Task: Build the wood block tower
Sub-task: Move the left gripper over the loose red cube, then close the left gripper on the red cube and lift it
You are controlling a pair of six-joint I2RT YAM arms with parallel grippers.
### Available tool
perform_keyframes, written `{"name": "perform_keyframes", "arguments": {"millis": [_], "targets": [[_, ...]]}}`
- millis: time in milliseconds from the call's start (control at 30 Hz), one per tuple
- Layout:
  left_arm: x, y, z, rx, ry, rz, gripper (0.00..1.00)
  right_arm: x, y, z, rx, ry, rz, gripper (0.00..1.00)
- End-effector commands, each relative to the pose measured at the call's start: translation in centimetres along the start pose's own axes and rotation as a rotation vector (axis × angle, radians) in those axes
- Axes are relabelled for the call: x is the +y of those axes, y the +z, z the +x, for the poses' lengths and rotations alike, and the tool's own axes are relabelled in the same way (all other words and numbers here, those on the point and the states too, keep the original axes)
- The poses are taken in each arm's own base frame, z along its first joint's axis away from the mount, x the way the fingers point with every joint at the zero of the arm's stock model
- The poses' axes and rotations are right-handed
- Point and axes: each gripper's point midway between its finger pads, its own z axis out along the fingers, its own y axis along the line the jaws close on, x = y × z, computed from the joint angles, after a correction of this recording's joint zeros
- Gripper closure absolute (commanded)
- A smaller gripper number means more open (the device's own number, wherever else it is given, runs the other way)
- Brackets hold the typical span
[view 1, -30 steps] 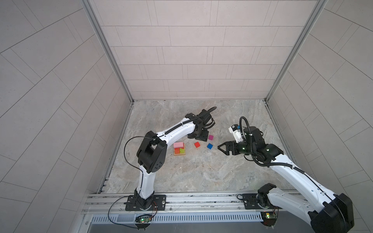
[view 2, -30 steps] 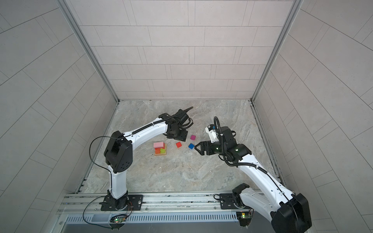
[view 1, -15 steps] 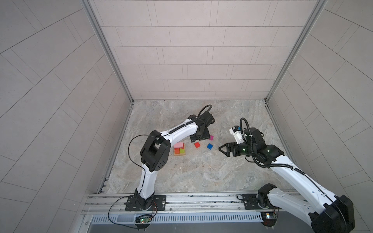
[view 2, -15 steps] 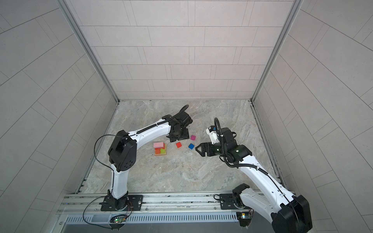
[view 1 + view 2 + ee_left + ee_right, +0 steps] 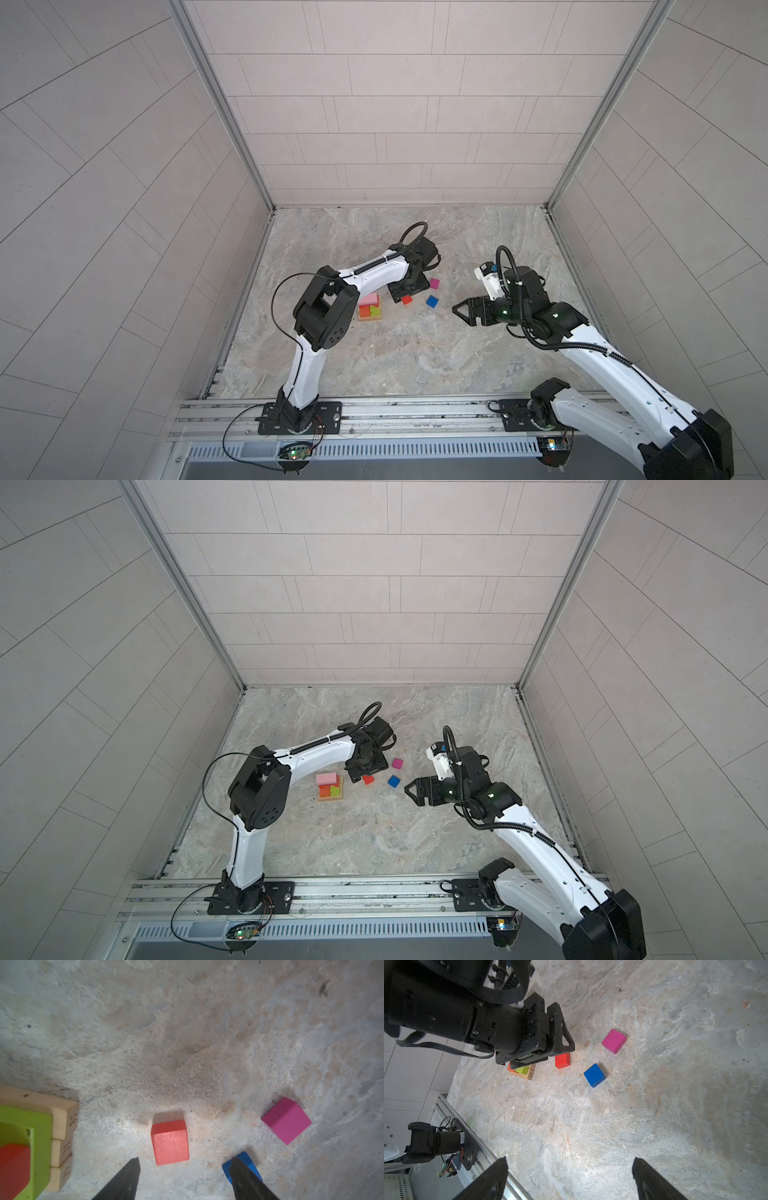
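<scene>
Since a second ago the left arm has folded its wrist downward, so the left claw [image 5: 185, 1160] now points at the surface [image 5: 374, 353] by the red cube [image 5: 170, 1142]; the right arm and the blocks have hardly shifted.

Left claw: jaws stand apart and grip nothing. In the left wrist view the red cube sits just ahead of the two dark fingertips [image 5: 133, 1167], in line with the gap between them and touching neither. One fingertip overlaps the blue cube [image 5: 594, 1075] in that view, but the right wrist view shows the blue cube lying clear of the claw. Whether the claw touches the red cube from above I cannot tell.

Right claw [image 5: 570, 1160]: jaws wide apart and empty, hanging over bare surface near the blue cube, on the side away from the tower.

The tower [image 5: 370, 309] stands left of the red cube in both top views, just right of the left arm's elbow. Tan bars [image 5: 62, 1122] are lowest, the lime oblong [image 5: 39, 1126] and orange oblong [image 5: 365, 309] lie on them, and the pink oblong [image 5: 369, 299] is on top. The magenta cube [image 5: 286, 1121] lies loose on the surface, apart from the red and blue cubes.
</scene>
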Motion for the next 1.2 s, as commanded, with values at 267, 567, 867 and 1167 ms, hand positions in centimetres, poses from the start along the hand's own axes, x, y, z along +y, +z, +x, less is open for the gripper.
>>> {"name": "perform_keyframes", "arguments": {"millis": [267, 567, 867, 1167], "targets": [[1.8, 2.6, 0.5, 0.028, -0.039, -0.071, 0.29, -0.6, -0.3, 0.4, 0.000, -0.017, 0.031, 0.05], [2.3, 3.6, 0.6, 0.047, -0.049, -0.076, 0.35, -0.8, -0.2, 0.3, 0.001, -0.017, 0.039, 0.05], [2.6, 3.6, 0.6, 0.047, -0.038, -0.082, 0.45, -0.7, -0.2, 0.1, 0.002, -0.022, 0.041, 0.05], [2.8, 3.9, 1.3, 0.079, -0.009, -0.082, 0.55, -0.7, -0.2, 0.0, 0.004, -0.022, 0.042, 0.05]]}}
